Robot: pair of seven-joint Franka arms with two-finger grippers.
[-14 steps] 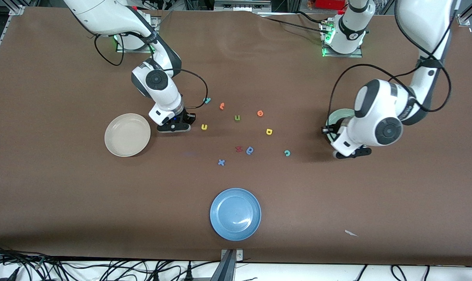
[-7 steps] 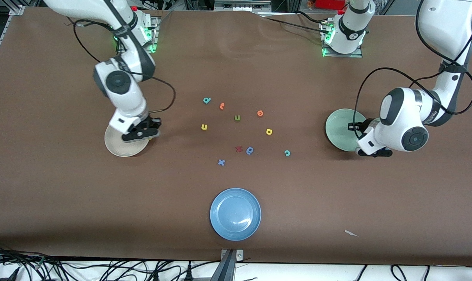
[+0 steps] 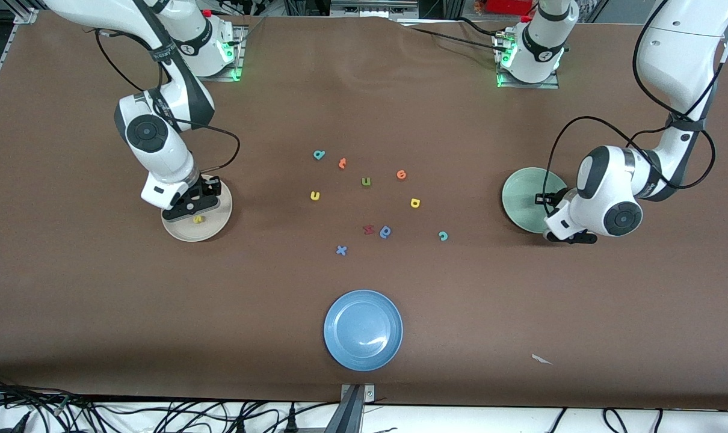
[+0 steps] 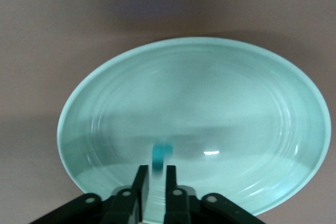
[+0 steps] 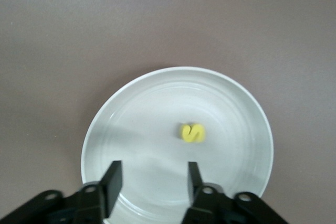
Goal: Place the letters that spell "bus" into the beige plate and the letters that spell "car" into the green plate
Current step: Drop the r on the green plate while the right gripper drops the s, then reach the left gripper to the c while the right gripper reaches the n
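Note:
My right gripper (image 3: 191, 211) (image 5: 152, 174) hangs open over the beige plate (image 3: 177, 231) (image 5: 226, 103). The yellow "s" (image 3: 199, 219) (image 5: 192, 132) lies free in that plate. My left gripper (image 3: 567, 236) (image 4: 156, 170) is over the green plate's (image 3: 523, 198) (image 4: 210, 87) rim, its fingers slightly parted. The blue-teal "r" (image 4: 161, 156) shows blurred just off their tips, over the plate. On the table lie the teal "b" (image 3: 319, 154), yellow "u" (image 3: 314, 195), yellow "a" (image 3: 415, 203) and teal "c" (image 3: 443, 236).
Other letters are scattered mid-table: an orange "t" (image 3: 342, 163), olive "u" (image 3: 366, 181), orange "e" (image 3: 401, 174), red "z" (image 3: 368, 229), a blue round-bowled letter (image 3: 385, 231) and a blue "x" (image 3: 340, 250). A blue plate (image 3: 363, 329) sits nearest the front camera. A paper scrap (image 3: 541, 359) lies toward the left arm's end.
The right arm swung from the letters to the beige plate and opened, leaving the "s" in it. The left arm moved off across the green plate and its fingers parted.

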